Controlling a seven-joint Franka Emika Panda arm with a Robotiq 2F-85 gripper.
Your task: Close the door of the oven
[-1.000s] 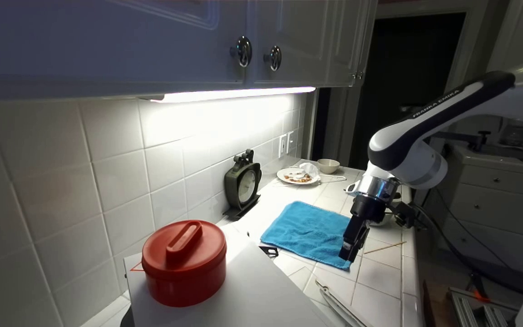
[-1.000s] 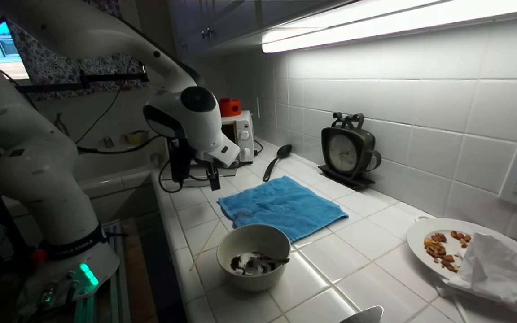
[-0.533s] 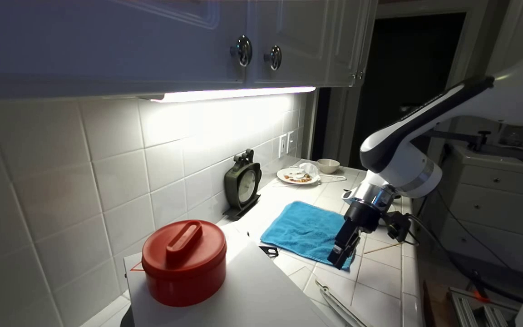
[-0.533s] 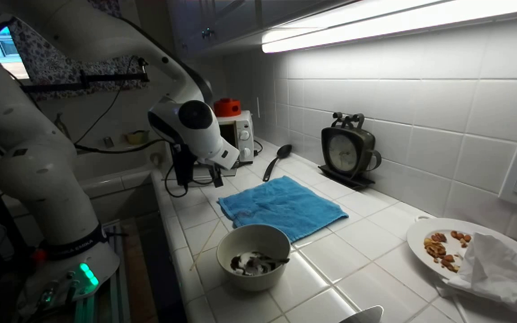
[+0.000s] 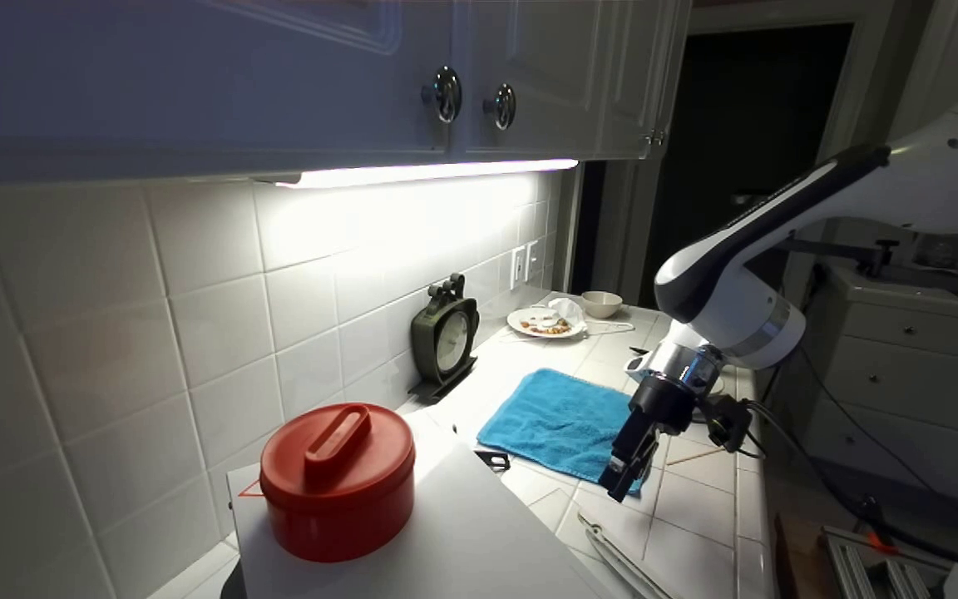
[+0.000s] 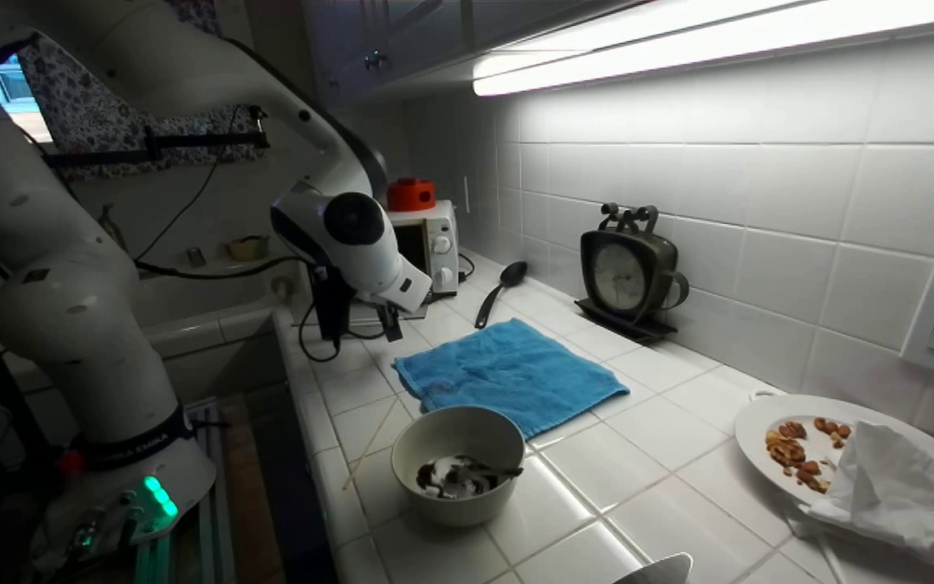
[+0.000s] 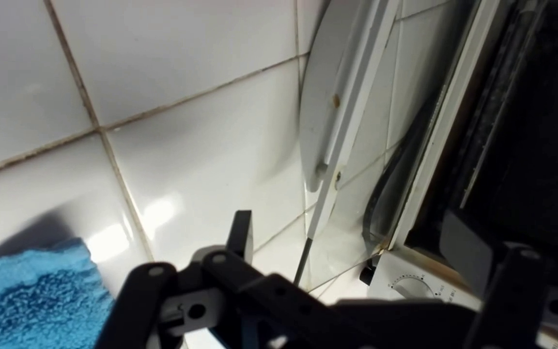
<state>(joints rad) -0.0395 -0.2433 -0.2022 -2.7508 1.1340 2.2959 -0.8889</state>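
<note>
The white toaster oven (image 5: 479, 532) stands at the near end of the counter in an exterior view, and partly behind the arm in an exterior view (image 6: 442, 243). Its glass door (image 7: 356, 116) is open, folded down low over the counter, with a pale handle (image 7: 320, 111) along its outer edge. The door edge also shows in an exterior view (image 5: 622, 559). The dark oven cavity (image 7: 540, 145) is at the wrist view's right. My gripper (image 7: 354, 240) is open and empty. Its fingers appear on either side of the door in the wrist view. In an exterior view the gripper (image 5: 624, 487) hangs beyond the door's outer edge.
A red lidded pot (image 5: 346, 499) sits on the oven. A blue towel (image 5: 566, 428) lies beside the gripper. A scale (image 5: 446, 337) and a black spoon (image 6: 502, 292) are near the wall. A bowl (image 6: 459, 466) and a plate (image 6: 747, 430) stand farther along the counter.
My gripper has moved a little down and toward the oven door, mostly in the earlier half second, and only slightly since. The door and the other objects have not visibly moved.
</note>
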